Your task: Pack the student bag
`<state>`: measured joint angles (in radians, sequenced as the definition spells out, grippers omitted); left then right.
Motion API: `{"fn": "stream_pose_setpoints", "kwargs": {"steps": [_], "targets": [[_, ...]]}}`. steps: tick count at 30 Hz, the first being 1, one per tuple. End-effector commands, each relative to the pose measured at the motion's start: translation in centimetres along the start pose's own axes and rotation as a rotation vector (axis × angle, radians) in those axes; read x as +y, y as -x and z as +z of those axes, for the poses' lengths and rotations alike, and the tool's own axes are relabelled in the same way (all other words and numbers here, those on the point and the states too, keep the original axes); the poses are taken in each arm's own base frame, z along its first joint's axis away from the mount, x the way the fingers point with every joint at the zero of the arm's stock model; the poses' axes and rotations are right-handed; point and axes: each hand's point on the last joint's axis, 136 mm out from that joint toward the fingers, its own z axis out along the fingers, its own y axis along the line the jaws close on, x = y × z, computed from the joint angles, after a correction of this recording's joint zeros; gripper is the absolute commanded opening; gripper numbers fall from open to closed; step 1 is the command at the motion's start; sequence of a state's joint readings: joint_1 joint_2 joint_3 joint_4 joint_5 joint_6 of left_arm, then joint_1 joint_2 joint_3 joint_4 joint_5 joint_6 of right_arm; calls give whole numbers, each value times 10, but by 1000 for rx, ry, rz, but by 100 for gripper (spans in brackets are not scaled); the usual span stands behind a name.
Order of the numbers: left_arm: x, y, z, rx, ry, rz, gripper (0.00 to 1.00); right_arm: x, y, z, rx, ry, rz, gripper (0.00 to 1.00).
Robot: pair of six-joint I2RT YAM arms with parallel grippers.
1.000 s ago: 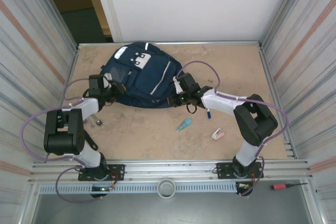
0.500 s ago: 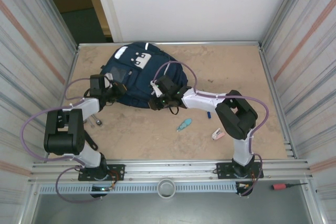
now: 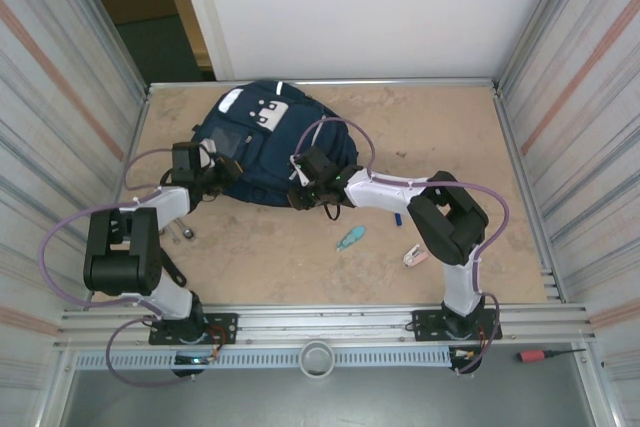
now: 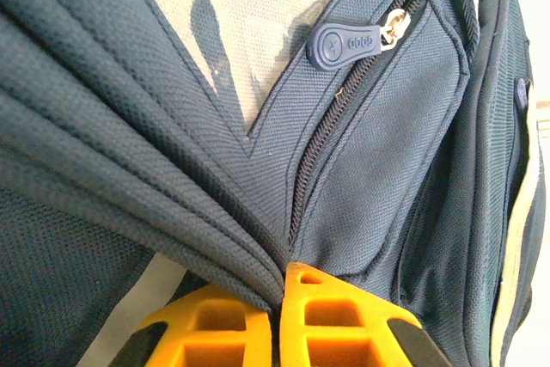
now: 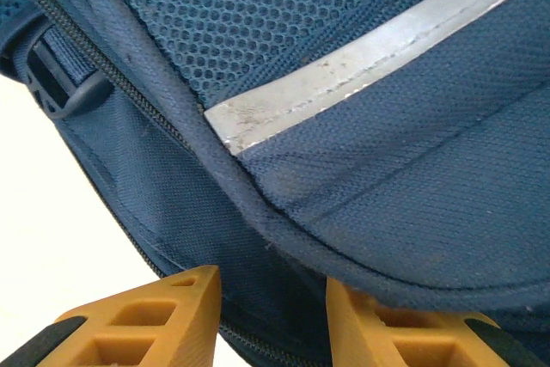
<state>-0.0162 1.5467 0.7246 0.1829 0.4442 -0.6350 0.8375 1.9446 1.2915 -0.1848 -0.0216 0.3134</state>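
Plywood table [image 3: 300, 247] inside metal walls [image 3: 60, 97] carries the student bag [image 3: 265, 142], right at the fingers of both sides. Left gripper [image 4: 284, 277] is closed tight on a fold [image 4: 172, 238] of bag fabric, zipper pull [image 4: 348, 40] just beyond its fingertips. Right gripper [image 5: 271, 285] stands partly apart, the bag's piped seam [image 5: 258, 212] in the gap, prob. not squeezed. Left should hold firm w/o tugging; right should centre the seam betw. fingers before closing, or fabric slips out.
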Motion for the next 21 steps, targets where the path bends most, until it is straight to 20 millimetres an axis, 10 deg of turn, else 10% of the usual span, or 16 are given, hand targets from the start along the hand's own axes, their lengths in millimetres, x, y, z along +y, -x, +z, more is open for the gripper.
{"fn": "stream_pose_setpoints", "kwargs": {"steps": [1,11,21], "targets": [[-12,4,1,-2,-31,56,0,-22,-13,12,46,-84,25,38],[-13,4,0,-3,-35,54,0,-23,-36,32,138,-92,55,38],[-15,2,0,0,-41,59,0,-25,-8,34,86,-28,236,41]]}}
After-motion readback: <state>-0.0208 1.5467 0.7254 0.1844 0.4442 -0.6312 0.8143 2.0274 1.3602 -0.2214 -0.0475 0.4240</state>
